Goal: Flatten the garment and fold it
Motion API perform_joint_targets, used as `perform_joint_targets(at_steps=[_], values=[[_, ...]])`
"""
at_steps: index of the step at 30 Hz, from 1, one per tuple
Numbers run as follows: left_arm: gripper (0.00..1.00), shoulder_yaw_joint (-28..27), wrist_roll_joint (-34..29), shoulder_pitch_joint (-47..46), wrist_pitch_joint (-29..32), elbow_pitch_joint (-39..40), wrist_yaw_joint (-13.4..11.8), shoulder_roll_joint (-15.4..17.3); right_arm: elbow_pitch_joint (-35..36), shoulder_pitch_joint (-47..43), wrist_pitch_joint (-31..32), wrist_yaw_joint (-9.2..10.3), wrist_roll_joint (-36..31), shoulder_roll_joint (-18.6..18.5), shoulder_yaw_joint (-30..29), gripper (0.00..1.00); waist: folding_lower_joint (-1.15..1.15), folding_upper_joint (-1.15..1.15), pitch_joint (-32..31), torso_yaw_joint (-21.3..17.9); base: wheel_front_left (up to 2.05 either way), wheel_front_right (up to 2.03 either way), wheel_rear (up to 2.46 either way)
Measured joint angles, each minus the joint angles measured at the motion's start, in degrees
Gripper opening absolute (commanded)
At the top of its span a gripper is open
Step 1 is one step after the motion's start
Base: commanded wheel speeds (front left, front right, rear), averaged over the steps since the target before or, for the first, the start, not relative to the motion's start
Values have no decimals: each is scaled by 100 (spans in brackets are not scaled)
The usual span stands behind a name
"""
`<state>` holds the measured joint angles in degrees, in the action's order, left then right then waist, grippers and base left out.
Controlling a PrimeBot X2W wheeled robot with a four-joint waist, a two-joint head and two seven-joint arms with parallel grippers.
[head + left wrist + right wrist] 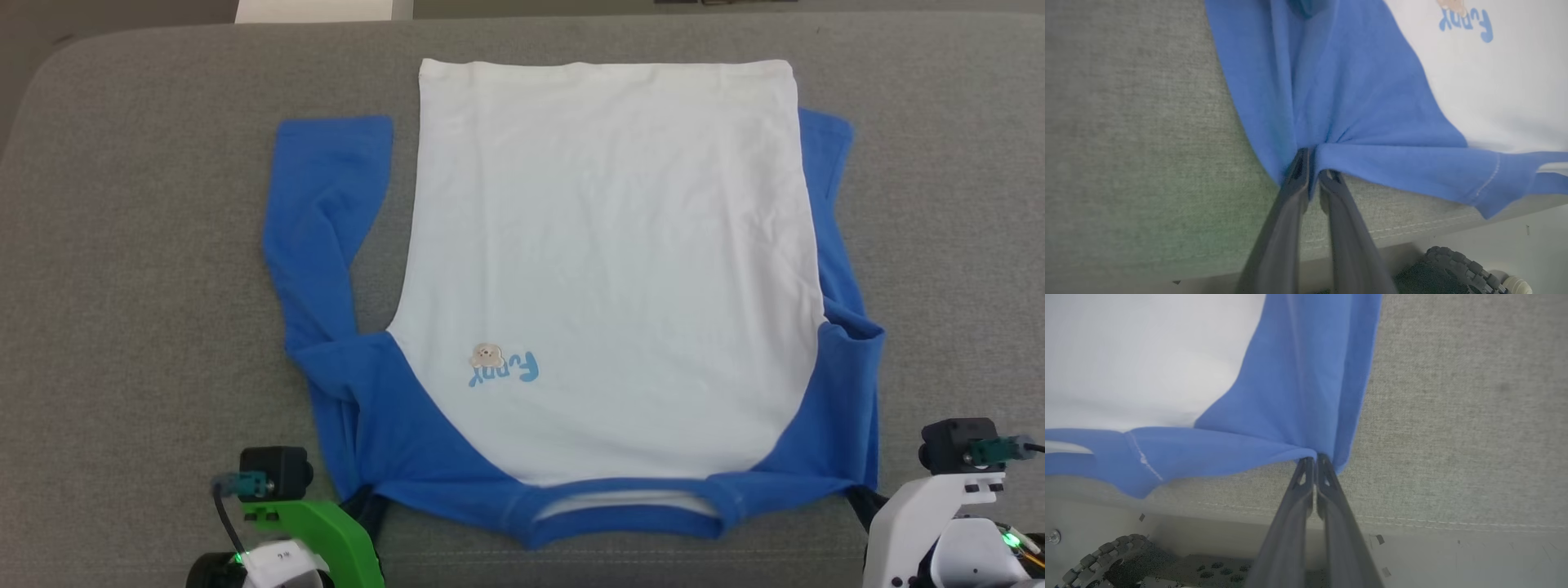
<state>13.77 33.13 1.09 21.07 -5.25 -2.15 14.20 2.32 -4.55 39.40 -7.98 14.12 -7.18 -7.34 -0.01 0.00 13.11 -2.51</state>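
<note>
The garment is spread flat, chest up, on the grey cushion, neckband nearest the robot. Its right-hand shoulder is pinched by the clenched right gripper. At the left gripper cloth is gathered between slightly parted jaws, so a firm hold cannot be confirmed. Should that side slip, the body could be dragged askew and rewrinkled.

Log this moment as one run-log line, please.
garment: spread on gray cushion, print up; left gripper: slightly open at its near-left corner; right gripper: shut on its near-right corner
</note>
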Motion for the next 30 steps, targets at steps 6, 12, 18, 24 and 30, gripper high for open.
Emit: perform_joint_targets(at_steps=[6,12,18,24,30], values=[[100,-69,47,70,-478,20,67,-124,24,-35,-500,40,7,55,-169,100,0,0,-186,-11,0,0,0],[100,-401,30,98,-1304,304,80,-136,221,-138,-1278,40,35,168,-204,100,0,0,-297,-85,0,0,0],[100,-801,-113,-198,-1990,477,0,-43,422,-102,-2223,40,51,241,-56,100,0,0,-215,-236,0,0,0],[100,-896,-621,-1460,-2003,260,45,566,493,385,-3063,40,47,274,258,100,0,0,145,-338,0,0,0],[100,-843,-918,-3064,-1295,-449,311,1363,459,1041,-3481,40,46,288,578,100,0,0,696,-455,0,0,0]])
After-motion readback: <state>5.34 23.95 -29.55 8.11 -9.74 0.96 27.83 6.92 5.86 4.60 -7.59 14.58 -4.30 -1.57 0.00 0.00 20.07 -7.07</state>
